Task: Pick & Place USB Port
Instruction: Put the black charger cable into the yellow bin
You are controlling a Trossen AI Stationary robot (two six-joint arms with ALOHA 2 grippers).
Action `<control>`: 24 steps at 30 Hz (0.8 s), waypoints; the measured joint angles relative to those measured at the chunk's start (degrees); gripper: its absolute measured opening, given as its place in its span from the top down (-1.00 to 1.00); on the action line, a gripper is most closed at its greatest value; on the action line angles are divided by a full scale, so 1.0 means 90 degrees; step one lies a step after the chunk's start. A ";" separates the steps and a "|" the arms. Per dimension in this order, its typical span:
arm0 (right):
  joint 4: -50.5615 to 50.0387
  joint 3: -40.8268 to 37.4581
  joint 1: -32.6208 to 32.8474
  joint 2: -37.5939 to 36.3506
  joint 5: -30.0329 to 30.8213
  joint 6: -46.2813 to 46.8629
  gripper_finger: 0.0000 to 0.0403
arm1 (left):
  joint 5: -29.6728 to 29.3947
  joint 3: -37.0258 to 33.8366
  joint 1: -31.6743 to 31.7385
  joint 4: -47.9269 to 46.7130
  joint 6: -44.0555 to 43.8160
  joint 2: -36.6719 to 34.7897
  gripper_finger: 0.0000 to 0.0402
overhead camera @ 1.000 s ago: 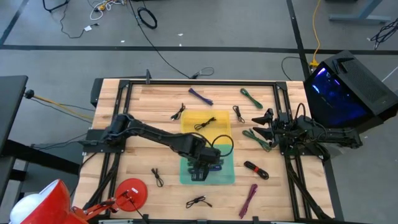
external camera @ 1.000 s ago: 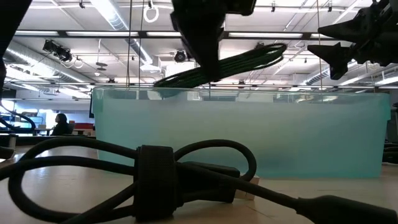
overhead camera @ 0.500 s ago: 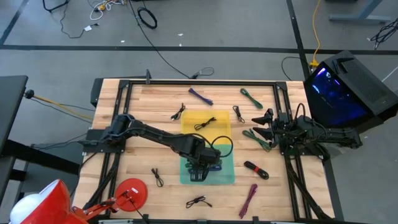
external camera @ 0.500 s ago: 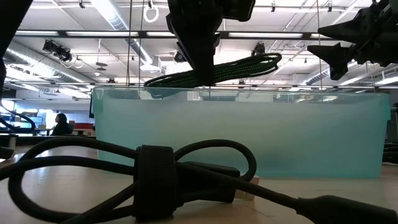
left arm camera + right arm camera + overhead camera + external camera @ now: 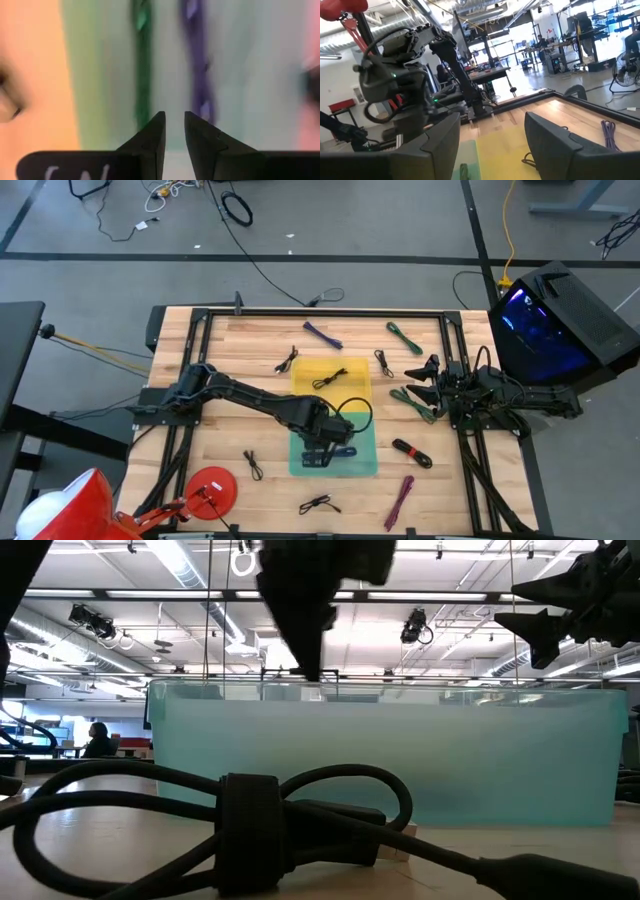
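Note:
My left gripper [image 5: 323, 448] stands over the teal bin [image 5: 367, 465] in the middle of the table, fingers pointing down, with a narrow gap between them [image 5: 174, 125], holding nothing. Below it a green cable [image 5: 142, 75] and a purple cable [image 5: 198, 75] lie side by side on the bin's floor. In the low view the left gripper [image 5: 305, 665] is just above the bin's rim [image 5: 450, 690]. My right gripper [image 5: 412, 383] waits half open [image 5: 492, 145] at the table's right side, above a green cable [image 5: 417, 404].
A yellow bin [image 5: 352, 368] with a black cable [image 5: 328, 378] adjoins the teal bin's far side. Loose cables lie around: purple [image 5: 322, 333], green [image 5: 403, 337], black [image 5: 287, 360], red-black [image 5: 412, 452], purple [image 5: 400, 500], black [image 5: 318, 504]. A black cable [image 5: 250, 830] lies close to the low camera.
The green cable hung from my left gripper above the teal bin, first slanted, then nearly level. It has dropped out of the low view into the bin; the gripper has let go. The gripper has shifted a little toward the table's far edge.

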 joint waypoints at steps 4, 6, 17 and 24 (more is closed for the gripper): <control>-0.0033 0.0000 -0.0001 0.0000 0.0001 0.0000 -0.11 | -0.0476 0.0000 -0.0038 -0.1282 -0.0172 -0.0012 0.61; -0.0040 0.0000 -0.0001 0.0000 0.0000 0.0000 -0.11 | -0.0707 0.0000 -0.0123 -0.2015 -0.0233 -0.0016 0.61; -0.0139 0.0000 0.0000 0.0004 -0.0002 0.0000 -0.11 | -0.1093 -0.0163 -0.1073 -0.2983 -0.1754 -0.0287 0.61; -0.0178 0.0000 0.0000 0.0012 -0.0282 0.0004 -0.11 | -0.1335 -0.1377 -0.1783 -0.2967 -0.4416 -0.1329 0.61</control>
